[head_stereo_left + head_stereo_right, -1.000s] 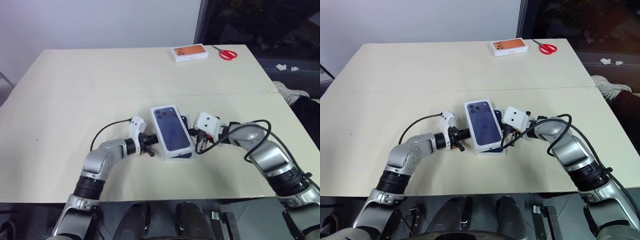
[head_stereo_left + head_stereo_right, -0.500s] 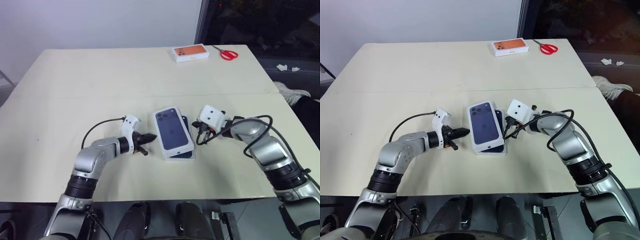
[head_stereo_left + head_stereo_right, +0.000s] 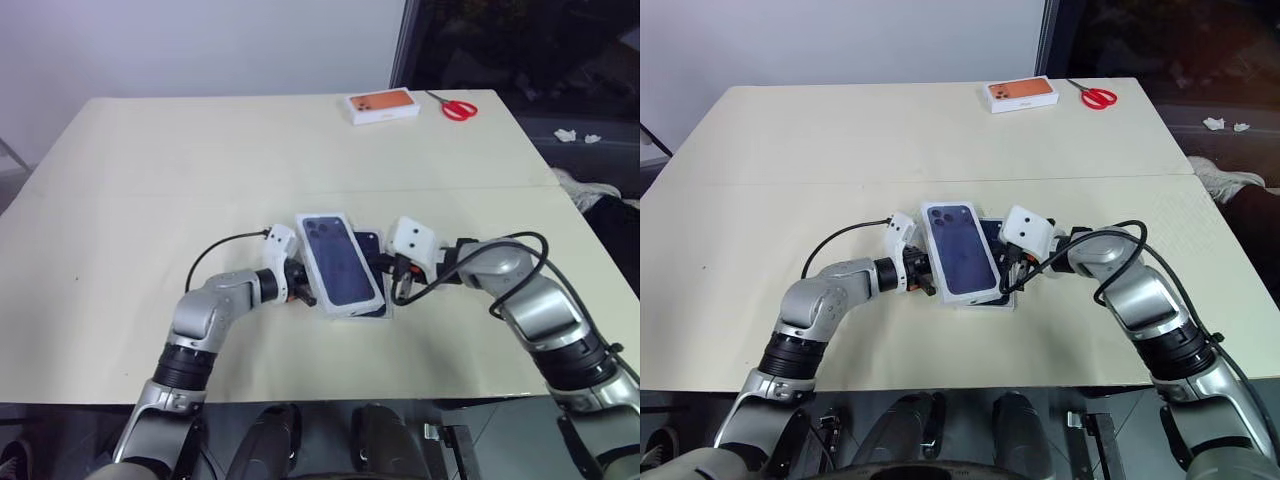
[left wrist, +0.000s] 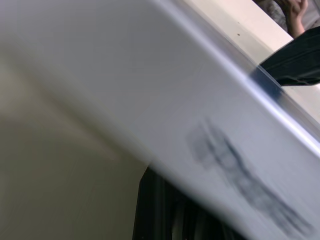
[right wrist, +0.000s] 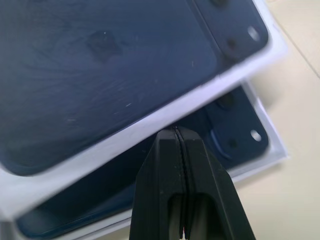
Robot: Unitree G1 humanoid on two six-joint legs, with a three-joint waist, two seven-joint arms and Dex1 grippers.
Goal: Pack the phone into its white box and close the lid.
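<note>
The lid (image 3: 338,262), white with a dark blue phone picture on top, lies skewed over the white box (image 3: 388,313) near the table's front. The phone (image 3: 371,243) rests inside the box, its dark corner peeking out past the lid's right side. My left gripper (image 3: 300,292) is shut and pressed against the lid's left wall, which looms close in the left wrist view (image 4: 150,100). My right gripper (image 3: 393,285) is shut, its tip (image 5: 177,137) at the lid's right edge, where the lid (image 5: 100,75) stands raised above the phone (image 5: 230,120).
A white box with an orange top (image 3: 381,105) and red scissors (image 3: 456,108) lie at the table's far right. The table's front edge (image 3: 320,400) runs close behind my arms. A seam (image 3: 150,192) crosses the table's middle.
Half a second ago both grippers stood a little apart from the lid. Both have come back in against its sides, and the lid has shifted slightly left and turned.
</note>
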